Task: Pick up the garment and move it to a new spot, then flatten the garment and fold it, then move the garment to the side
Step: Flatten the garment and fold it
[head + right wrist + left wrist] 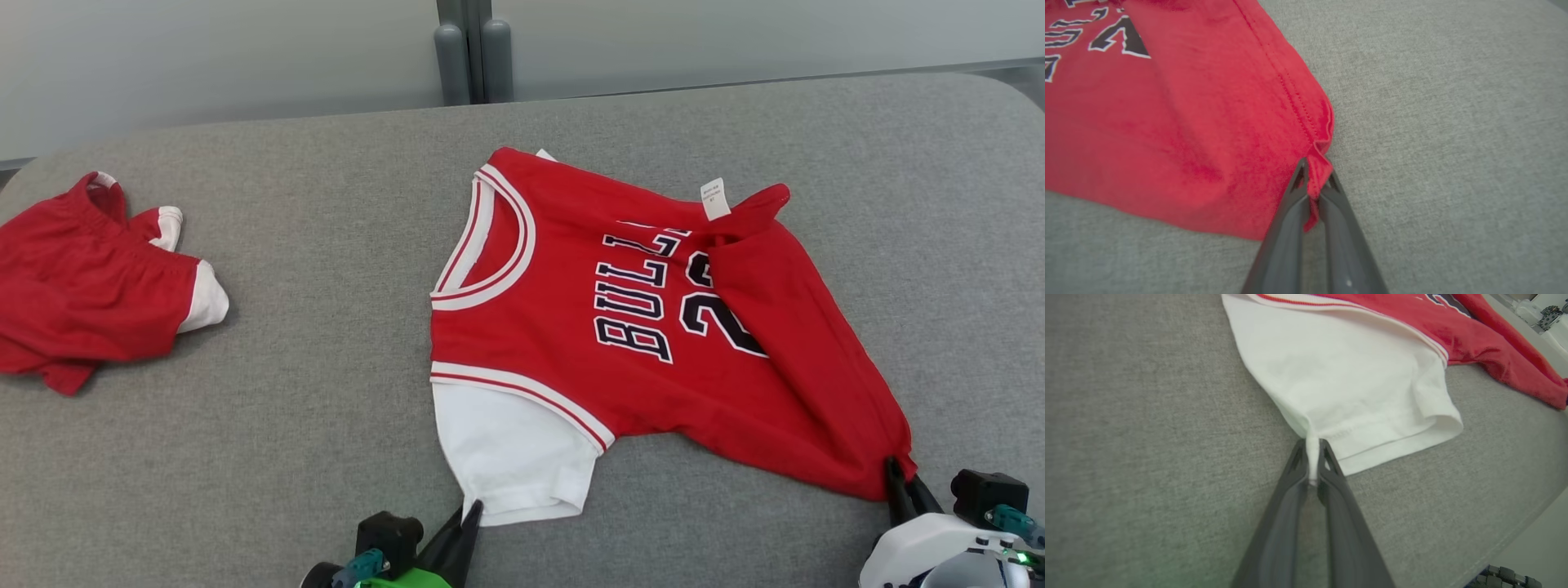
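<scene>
The garment (620, 327) is a small red jersey with white sleeves and dark lettering, lying crumpled on the grey table. Its far hem corner is folded over the number. My left gripper (472, 513) is shut on the corner of the white sleeve (1355, 388); in the left wrist view the white cloth is pinched between the dark fingers (1331, 469) of that gripper (1312, 451). My right gripper (896, 469) is shut on the red hem corner (1316, 171) at the near right, with the cloth bunched between its fingertips.
A second red garment (90, 286) with white trim lies crumpled at the table's left. The grey padded table (326, 408) has a rounded far edge. Behind it stand a pale wall and a grey post (469, 49).
</scene>
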Controlling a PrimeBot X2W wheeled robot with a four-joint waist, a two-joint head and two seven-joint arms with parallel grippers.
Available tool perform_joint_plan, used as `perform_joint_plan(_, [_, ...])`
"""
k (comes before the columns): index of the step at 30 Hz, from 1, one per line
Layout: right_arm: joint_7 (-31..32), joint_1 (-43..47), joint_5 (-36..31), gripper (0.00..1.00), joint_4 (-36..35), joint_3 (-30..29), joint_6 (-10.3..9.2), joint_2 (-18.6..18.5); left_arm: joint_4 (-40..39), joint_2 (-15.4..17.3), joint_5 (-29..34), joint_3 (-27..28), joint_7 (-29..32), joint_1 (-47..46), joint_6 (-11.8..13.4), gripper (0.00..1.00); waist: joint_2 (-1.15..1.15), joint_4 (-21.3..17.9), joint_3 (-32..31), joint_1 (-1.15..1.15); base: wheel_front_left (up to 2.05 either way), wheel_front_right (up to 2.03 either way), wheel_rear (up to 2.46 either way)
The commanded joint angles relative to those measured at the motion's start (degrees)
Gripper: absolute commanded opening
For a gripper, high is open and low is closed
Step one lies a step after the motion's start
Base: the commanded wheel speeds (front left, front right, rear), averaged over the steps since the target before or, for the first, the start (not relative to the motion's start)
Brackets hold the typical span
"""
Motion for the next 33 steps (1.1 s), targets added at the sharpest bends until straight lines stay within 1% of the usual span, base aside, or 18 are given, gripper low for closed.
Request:
perform_joint_plan(1, [0.44, 1.54, 0.51, 0.00, -0.85, 0.38, -0.01, 0.19, 0.34, -0.03, -0.67, -0.33, 0.79, 0.67, -0.32, 0.00, 0.00, 0.11, -0.54, 0.00, 0.00, 0.00, 0.00])
perform_joint_plan(6, [0.30, 1.92, 2.44, 0.00, -8.19, 1.20, -0.01, 0.46, -5.37, 1.17, -1.18, 3.17, 0.49, 0.90, -0.26, 0.00, 0.00, 0.26, -1.60, 0.00, 0.00, 0.00, 0.00])
perform_joint_plan(10, [0.30, -0.65, 3.93, 0.00, -13.90, 2.68, -0.01, 0.80, -10.63, 2.33, -1.82, 6.86, 0.49, -0.44, -0.26, 0.00, 0.00, 0.17, -2.08, 0.00, 0.00, 0.00, 0.00])
perform_joint_plan(12, [0.30, -3.01, 5.19, 0.00, -15.74, 3.94, -0.01, 0.36, -12.97, 3.81, -1.80, 8.19, 0.49, -2.61, -0.26, 0.00, 0.00, 0.08, -2.16, 0.00, 0.00, 0.00, 0.00])
perform_joint_plan(15, [0.30, -8.59, 7.88, 0.00, -16.84, 6.10, -0.01, -0.02, -15.09, 6.57, -1.49, 8.40, 0.49, -7.50, -0.18, 0.00, 0.00, -0.05, -2.07, 0.00, 0.00, 0.00, 0.00])
perform_joint_plan(17, [0.44, -13.63, 9.93, 0.00, -15.78, 7.51, -0.01, -0.66, -15.27, 9.03, -1.61, 7.86, 0.70, -12.22, -0.18, 0.00, 0.00, -0.29, -1.70, 0.00, 0.00, 0.00, 0.00])
perform_joint_plan(18, [1.50, -19.46, 11.90, 0.00, -14.16, 9.10, -0.01, -1.02, -15.43, 10.88, -2.74, 7.93, 1.16, -17.97, -0.14, 0.00, 0.00, -0.49, -0.86, 0.00, 0.00, 0.00, 0.00])
perform_joint_plan(22, [4.51, -32.96, 16.95, 0.00, -9.31, 9.97, -0.01, -1.11, -13.81, 14.44, -5.02, 5.96, 3.96, -31.18, -0.14, 0.00, 0.00, -0.44, 2.17, 0.00, 0.00, 0.00, 0.00])
perform_joint_plan(26, [7.14, -47.74, 19.75, 0.00, -1.99, 8.85, -0.01, -1.56, -9.35, 14.89, -9.65, 5.36, 7.20, -45.74, -0.14, 0.00, 0.00, -0.14, 5.75, 0.00, 0.00, 0.00, 0.00])
perform_joint_plan(28, [8.04, -55.31, 21.09, 0.00, 3.03, 7.01, -0.01, -1.71, -5.43, 14.14, -12.58, 5.19, 9.00, -53.03, -0.14, 0.00, 0.00, 0.14, 6.97, 0.00, 0.00, 0.00, 0.00])
perform_joint_plan(31, [8.78, -66.37, 20.11, 0.00, 10.54, 5.67, -0.01, -1.89, 0.38, 13.54, -12.62, 3.24, 10.47, -64.47, -0.14, 0.00, 0.00, 0.23, 7.89, 0.00, 0.00, 0.00, 0.00])
perform_joint_plan(33, [8.44, -73.19, 19.07, 0.00, 14.45, 5.13, -0.01, -2.16, 3.52, 12.77, -13.54, 3.00, 10.55, -71.44, -0.13, 0.00, 0.00, 0.04, 8.50, 0.00, 0.00, 0.00, 0.00])
